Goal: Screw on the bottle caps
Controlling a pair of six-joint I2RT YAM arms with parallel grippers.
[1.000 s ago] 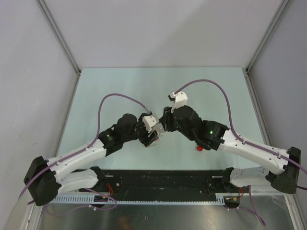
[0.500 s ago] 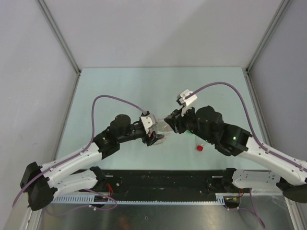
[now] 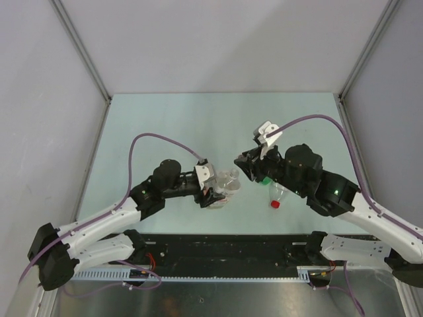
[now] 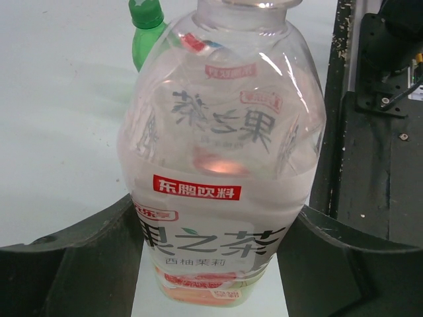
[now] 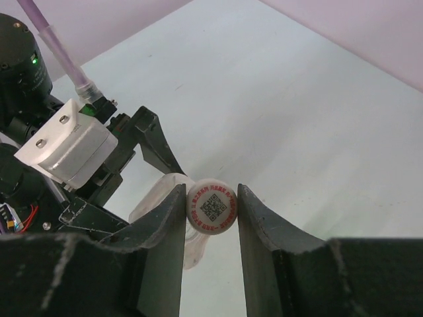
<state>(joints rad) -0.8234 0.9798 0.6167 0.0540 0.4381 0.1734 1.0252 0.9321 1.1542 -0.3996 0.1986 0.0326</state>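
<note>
Left hand (image 4: 215,205) gripping clear bottle (image 4: 225,119) labelled 东鹏饮料, right hand (image 5: 211,195) pinching white QR-printed cap (image 5: 211,210)

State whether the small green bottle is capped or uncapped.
Capped: in the left wrist view a green cap sits on the neck of the green bottle. Whether it is tight cannot be told.

Left wrist: wide clear bottle (image 4: 225,165) is cut off by the top edge at the neck, mouth not visible, and base visible just above the bottom edge. Green bottle (image 4: 142,49) is mostly hidden behind it, only cap and shoulder showing. Right wrist: white cap (image 5: 211,206) covers what's under it. The clear plastic below is blurred, probably that bottle's neck, so can't tell if the cap is seated. Top view: slim bottle (image 3: 278,193) is half under the right arm (image 3: 317,181), label unreadable.
</note>
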